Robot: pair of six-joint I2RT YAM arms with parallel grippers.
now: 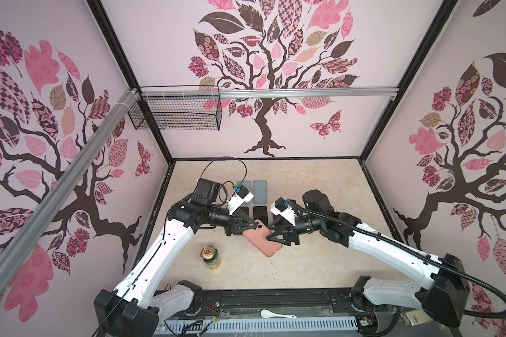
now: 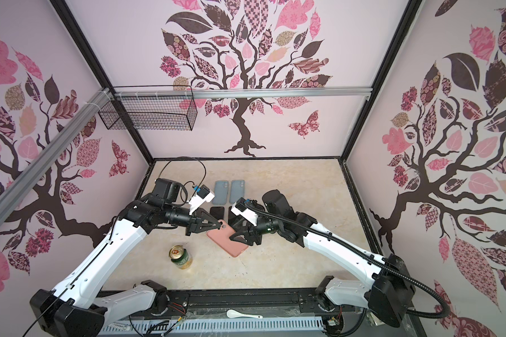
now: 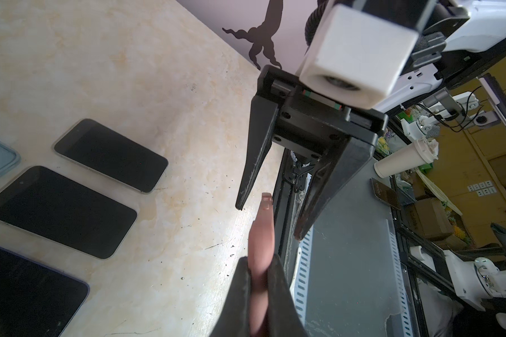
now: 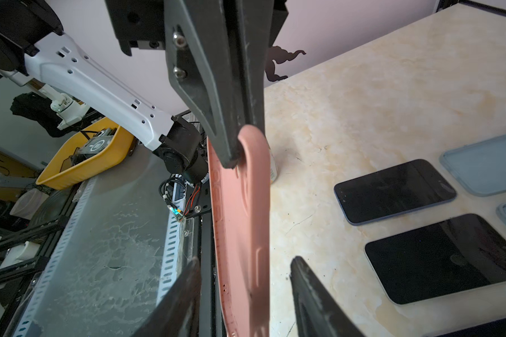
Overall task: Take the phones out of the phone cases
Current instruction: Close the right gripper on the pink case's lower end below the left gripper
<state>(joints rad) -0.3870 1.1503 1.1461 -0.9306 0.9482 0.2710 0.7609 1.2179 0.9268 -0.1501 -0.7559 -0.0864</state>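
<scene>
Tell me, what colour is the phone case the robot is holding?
The phone case is plain salmon pink, clearest in the right wrist view.

Matt, rubbery-looking pink phone case (image 1: 264, 239); bare phones (image 4: 393, 191) with glossy black glass faces; smooth, marble-patterned table (image 1: 319, 256); shiny metal can (image 1: 211, 257).

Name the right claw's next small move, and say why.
Probably close the right claw onto the pink phone case. Its jaws straddle the case with a gap on each side, so it has no grip yet, while the left claw is clamped on the camera end. The case is already empty, so the right claw is likely taking it over from the left.
</scene>
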